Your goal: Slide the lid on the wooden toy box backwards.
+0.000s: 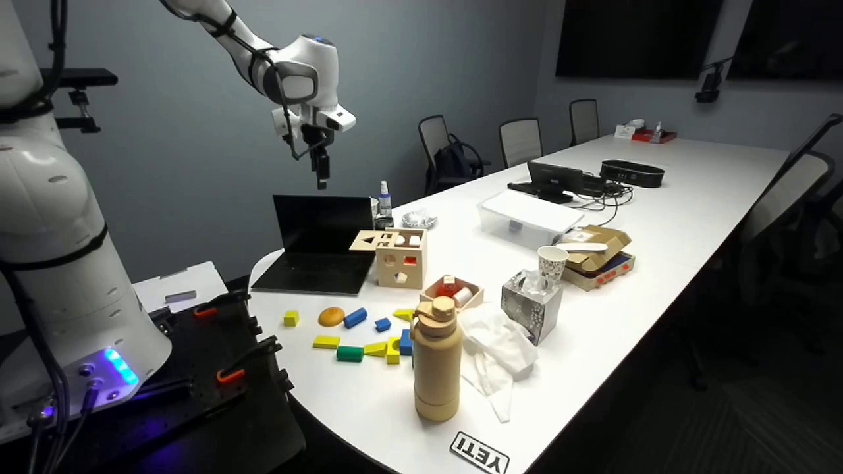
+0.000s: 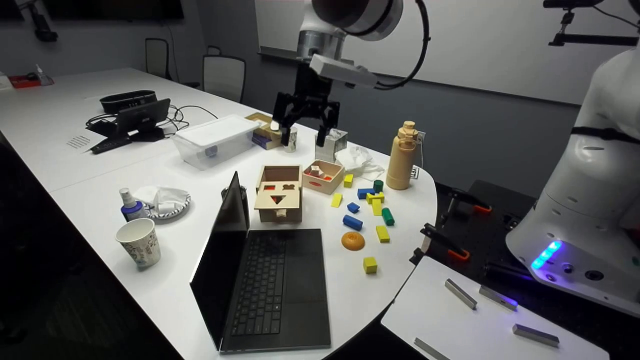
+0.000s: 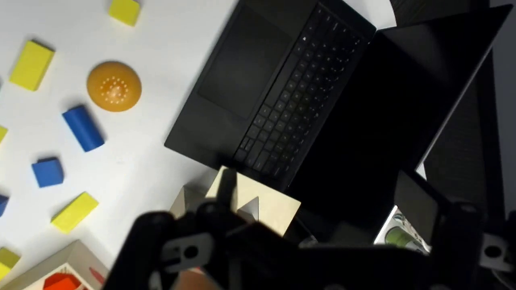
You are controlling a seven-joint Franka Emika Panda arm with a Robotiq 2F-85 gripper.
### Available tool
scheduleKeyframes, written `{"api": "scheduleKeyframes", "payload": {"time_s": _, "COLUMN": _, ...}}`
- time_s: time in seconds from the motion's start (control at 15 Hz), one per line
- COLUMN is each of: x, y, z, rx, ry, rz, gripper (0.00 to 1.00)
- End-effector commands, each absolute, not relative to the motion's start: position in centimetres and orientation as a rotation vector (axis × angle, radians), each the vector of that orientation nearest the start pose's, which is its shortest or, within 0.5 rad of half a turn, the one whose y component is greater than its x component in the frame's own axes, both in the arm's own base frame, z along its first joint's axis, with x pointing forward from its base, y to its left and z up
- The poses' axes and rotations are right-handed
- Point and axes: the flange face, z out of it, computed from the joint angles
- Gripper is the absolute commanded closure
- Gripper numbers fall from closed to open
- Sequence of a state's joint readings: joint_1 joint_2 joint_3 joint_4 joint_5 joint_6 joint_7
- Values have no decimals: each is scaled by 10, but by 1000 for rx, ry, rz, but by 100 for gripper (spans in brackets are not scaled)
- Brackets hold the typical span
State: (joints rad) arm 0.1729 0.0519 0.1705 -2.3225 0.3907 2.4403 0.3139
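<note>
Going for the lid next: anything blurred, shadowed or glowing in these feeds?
Wrist view: fingers dark and out of focus, lid sharper, blue cylinder casting a soft shadow; in both exterior views: blue base light glowing; in an exterior view: floor nearly black.

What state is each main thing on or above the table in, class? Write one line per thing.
Gripper: open, holding nothing, raised in the air
Lid: partway off, one end overhanging
Toy box: partly uncovered
Laptop: open, screen dark
Tan bottle: upright, capped
Plastic bin: lidded
Tissue box: tissue sticking out
Small wooden tray: open-topped, pieces inside
Spray bottle: upright
Paper cup near the laptop: upright
</note>
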Motion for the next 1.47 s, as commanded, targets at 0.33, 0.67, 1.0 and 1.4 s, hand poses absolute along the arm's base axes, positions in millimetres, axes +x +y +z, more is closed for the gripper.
{"api": "scheduleKeyframes", "payload": {"time_s": 0.33, "x": 561, "y": 213, "z": 224, "rx": -2751, "ry": 678, "rz": 263, "gripper": 0}}
{"api": "scheduleKeyframes", "payload": {"time_s": 0.67, "x": 579, "y": 223, "z": 188, "rx": -2718, "ry": 801, "rz": 329, "gripper": 0}}
{"api": "scheduleKeyframes", "payload": {"time_s": 1.0, "x": 580, "y": 235, "z": 165, "rx": -2692, "ry": 987, "rz": 371, "gripper": 0}}
{"api": "scheduleKeyframes", "payload": {"time_s": 1.4, "x": 572, "y": 236, "z": 141, "rx": -2660, "ry": 1189, "rz": 397, "gripper": 0}}
